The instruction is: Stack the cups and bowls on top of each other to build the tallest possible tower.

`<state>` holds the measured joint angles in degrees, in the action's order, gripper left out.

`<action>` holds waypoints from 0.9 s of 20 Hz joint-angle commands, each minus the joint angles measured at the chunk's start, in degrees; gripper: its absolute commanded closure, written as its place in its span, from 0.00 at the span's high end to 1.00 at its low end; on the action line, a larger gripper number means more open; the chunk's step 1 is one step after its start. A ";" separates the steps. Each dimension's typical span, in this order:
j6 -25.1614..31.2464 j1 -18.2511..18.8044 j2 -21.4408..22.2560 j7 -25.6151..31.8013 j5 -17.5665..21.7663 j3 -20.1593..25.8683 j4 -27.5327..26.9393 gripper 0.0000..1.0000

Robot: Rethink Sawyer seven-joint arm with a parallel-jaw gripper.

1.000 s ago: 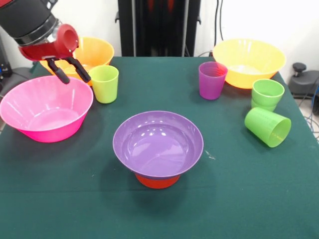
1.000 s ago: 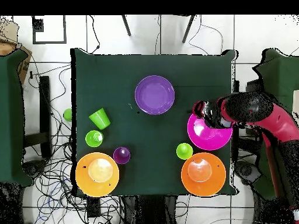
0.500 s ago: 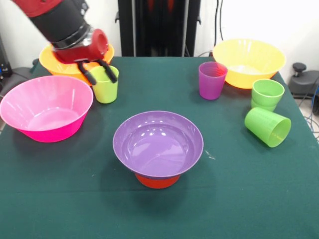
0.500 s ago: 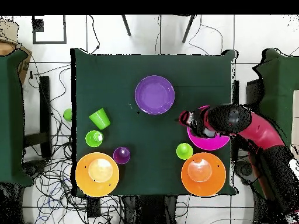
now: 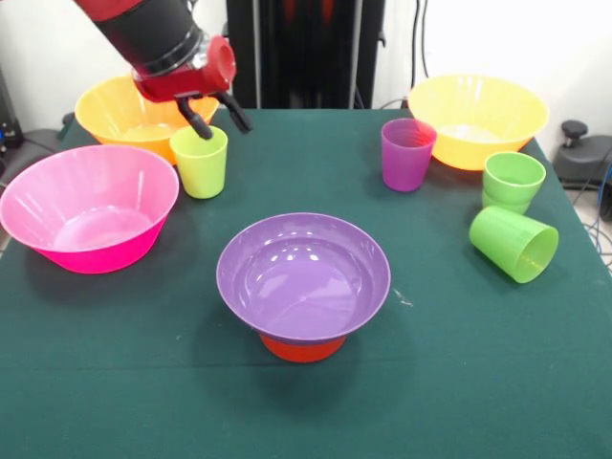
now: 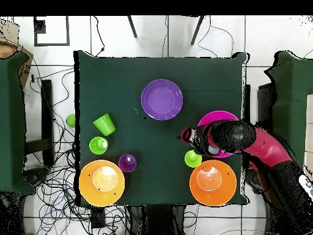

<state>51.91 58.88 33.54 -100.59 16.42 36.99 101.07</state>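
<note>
Green counter (image 5: 459,382). Pink bowl (image 5: 88,206) front-left, orange-yellow bowl (image 5: 124,110) behind it. Purple bowl (image 5: 303,274) sits centre on small red bowl (image 5: 302,347). Claw (image 5: 218,117), spread wide and empty, hovers near yellow-green cup (image 5: 201,161), upright beside both big bowls.

I watch front view from low and close across tabletop (image 5: 459,382), facing arm. Overhead view looks straight down from high, floor around included. Both share most of green tabletop (image 6: 122,79).

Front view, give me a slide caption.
Open hand near the yellow-green cup; purple bowl sits on small red bowl.
</note>
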 commanded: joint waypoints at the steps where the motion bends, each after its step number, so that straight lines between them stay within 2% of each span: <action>1: 2.22 0.90 3.92 4.36 0.09 1.10 3.94 1.00; 5: 4.57 -0.48 2.53 7.43 3.20 0.25 -3.27 1.00; 6: 6.71 -1.10 1.63 8.24 3.44 0.02 -6.58 1.00; 10: 9.26 -1.95 -0.50 10.18 4.43 -0.06 -12.03 1.00; 13: 7.09 -2.65 -2.26 9.02 4.83 -0.38 -12.38 1.00; 18: -0.23 -4.10 -4.72 5.08 5.71 -1.13 -9.41 1.00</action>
<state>55.15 58.90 34.01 -100.59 16.89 36.92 92.59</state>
